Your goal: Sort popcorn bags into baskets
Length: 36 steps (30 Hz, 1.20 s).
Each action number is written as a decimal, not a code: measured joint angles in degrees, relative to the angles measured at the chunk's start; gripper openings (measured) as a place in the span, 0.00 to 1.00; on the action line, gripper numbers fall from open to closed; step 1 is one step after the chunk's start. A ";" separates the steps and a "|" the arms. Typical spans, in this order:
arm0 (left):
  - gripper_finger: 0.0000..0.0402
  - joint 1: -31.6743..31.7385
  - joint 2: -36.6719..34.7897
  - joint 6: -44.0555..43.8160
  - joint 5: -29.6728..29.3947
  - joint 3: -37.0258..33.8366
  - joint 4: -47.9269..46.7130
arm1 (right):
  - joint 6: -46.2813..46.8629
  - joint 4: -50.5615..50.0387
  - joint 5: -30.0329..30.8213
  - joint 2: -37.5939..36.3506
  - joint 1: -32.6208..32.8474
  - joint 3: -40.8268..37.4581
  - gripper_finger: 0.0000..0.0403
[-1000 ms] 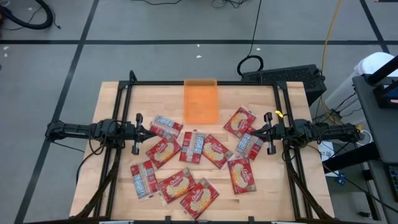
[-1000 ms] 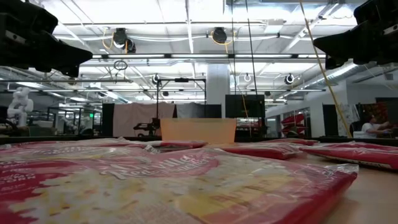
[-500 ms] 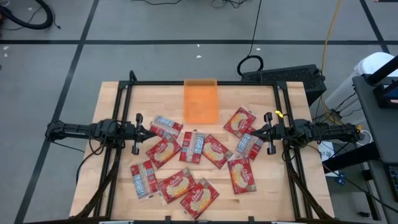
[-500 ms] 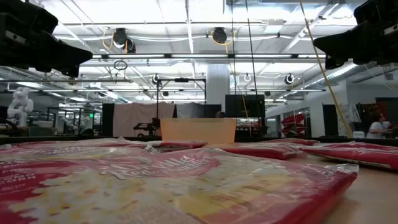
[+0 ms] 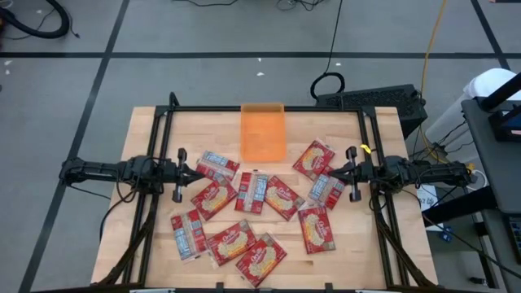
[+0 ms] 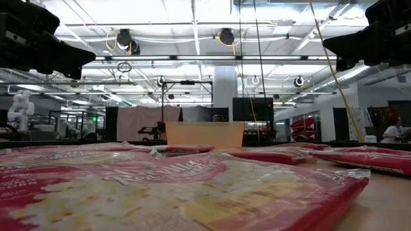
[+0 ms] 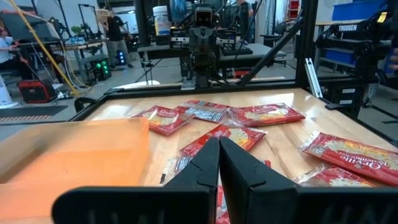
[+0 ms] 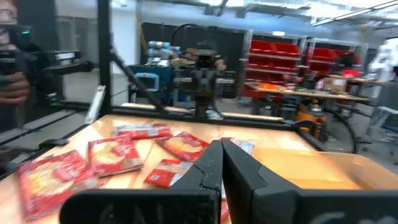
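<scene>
Several red popcorn bags (image 5: 259, 198) lie flat and scattered over the middle and near part of the wooden table; some show whitish printed backs (image 5: 254, 189). The orange translucent tray (image 5: 262, 132) rests flat at the far middle, with nothing in it. My left gripper (image 5: 195, 172) hovers level above the table's left side, shut and empty, its tips (image 7: 219, 144) meeting. My right gripper (image 5: 332, 173) hovers level above the right side, shut and empty (image 8: 222, 148). The two grippers point at each other across the bags.
A black metal frame (image 5: 260, 108) runs round the table. The tray shows in the low view (image 6: 204, 133) behind the bags. Bare wood lies at the far left (image 5: 195, 130) and far right (image 5: 326, 126) beside the tray. People stand in the room beyond.
</scene>
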 joint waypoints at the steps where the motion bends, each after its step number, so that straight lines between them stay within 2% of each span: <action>1: 0.04 0.00 0.01 -0.02 -0.01 0.00 0.69 | 0.02 0.00 0.19 -0.02 0.00 0.00 0.00; 5: 0.04 0.00 -0.01 -0.47 -1.06 0.00 4.32 | 0.02 0.02 -0.04 -0.02 -0.01 0.00 0.00; 9: 0.04 0.07 0.03 -1.59 -4.62 1.04 4.75 | 0.02 0.02 0.03 -0.02 -0.02 0.00 0.00; 17: 0.04 0.07 3.13 -1.71 -10.09 12.49 -2.23 | -1.55 0.31 -0.08 -0.02 -0.01 0.00 0.00; 24: 0.04 0.05 10.63 -0.24 -5.17 25.21 -6.77 | -0.34 0.28 -0.08 -0.02 -0.02 0.00 0.00; 36: 0.04 -0.02 31.29 -1.71 -6.37 47.00 -25.27 | 6.15 0.25 0.34 -0.02 -0.01 0.00 0.00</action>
